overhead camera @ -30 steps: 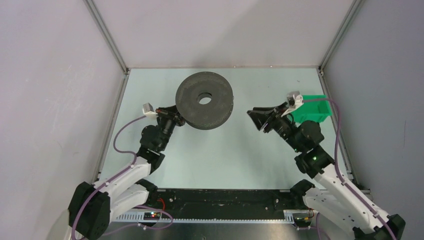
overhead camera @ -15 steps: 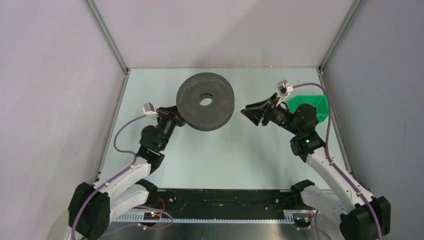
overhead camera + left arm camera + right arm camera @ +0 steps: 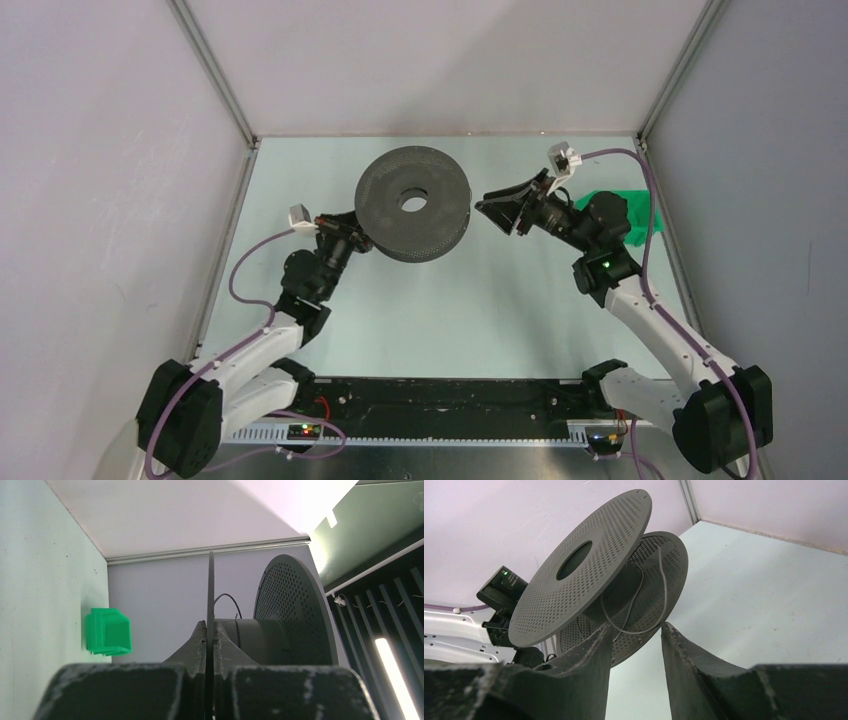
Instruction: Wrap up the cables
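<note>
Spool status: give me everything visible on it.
The spool is dark grey, plastic-looking: two round perforated flanges joined by a solid hub with a centre hole. It is tilted over the table's far middle. The left pincer is shut on one flange's edge. A thin black wire loops loosely round the hub. The open right pincer is close beside it, not touching.

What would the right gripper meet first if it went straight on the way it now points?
Probably the cable: its slack loop hangs just ahead of the right gripper, jaws open. The spool lies behind it. Depth is unclear.
</note>
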Motion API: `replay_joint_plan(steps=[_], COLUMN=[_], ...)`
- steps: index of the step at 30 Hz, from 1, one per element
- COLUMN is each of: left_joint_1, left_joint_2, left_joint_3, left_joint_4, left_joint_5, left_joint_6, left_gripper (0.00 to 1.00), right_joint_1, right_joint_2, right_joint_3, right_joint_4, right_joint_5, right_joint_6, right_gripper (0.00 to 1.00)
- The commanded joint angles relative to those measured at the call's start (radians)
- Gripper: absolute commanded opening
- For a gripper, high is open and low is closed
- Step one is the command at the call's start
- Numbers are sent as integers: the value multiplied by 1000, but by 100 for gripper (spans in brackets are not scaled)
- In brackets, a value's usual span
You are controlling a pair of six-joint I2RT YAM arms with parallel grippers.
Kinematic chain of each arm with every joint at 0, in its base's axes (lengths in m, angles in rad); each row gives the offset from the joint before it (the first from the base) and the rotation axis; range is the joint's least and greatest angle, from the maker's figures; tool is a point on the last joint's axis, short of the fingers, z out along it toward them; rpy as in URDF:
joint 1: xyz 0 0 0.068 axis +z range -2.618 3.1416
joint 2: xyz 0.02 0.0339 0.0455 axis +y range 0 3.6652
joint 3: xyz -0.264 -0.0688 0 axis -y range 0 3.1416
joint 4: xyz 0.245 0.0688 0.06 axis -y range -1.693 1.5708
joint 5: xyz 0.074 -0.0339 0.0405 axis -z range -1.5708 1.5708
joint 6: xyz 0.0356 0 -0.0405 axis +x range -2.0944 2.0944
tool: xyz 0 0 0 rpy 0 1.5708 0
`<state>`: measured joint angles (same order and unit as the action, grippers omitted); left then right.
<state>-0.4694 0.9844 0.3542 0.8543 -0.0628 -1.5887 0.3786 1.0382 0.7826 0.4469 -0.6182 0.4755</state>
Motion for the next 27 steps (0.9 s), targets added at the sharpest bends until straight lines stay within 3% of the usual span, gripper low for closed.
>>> replay_joint_plan(steps=[1, 15, 20, 27], left_joint_1=[-5, -6, -6, -6], left_joint_2=[-7, -1, 3, 11], left_joint_3=[53, 53, 53, 53], left_joint_4=[129, 144, 147, 153], left_joint_5=[14, 22, 20, 20], left_joint_6=[-14, -16, -16, -17], left_gripper=[0, 0, 0, 0], right_joint_1=[15, 23, 26, 46], right_joint_2=[41, 123, 132, 142], right_joint_3=[75, 125, 127, 127], right_joint_4=[57, 12, 11, 9], right_joint_5=[-5, 78, 76, 77], right_joint_6=[-3, 3, 16, 17], right_gripper=[44, 43, 26, 21])
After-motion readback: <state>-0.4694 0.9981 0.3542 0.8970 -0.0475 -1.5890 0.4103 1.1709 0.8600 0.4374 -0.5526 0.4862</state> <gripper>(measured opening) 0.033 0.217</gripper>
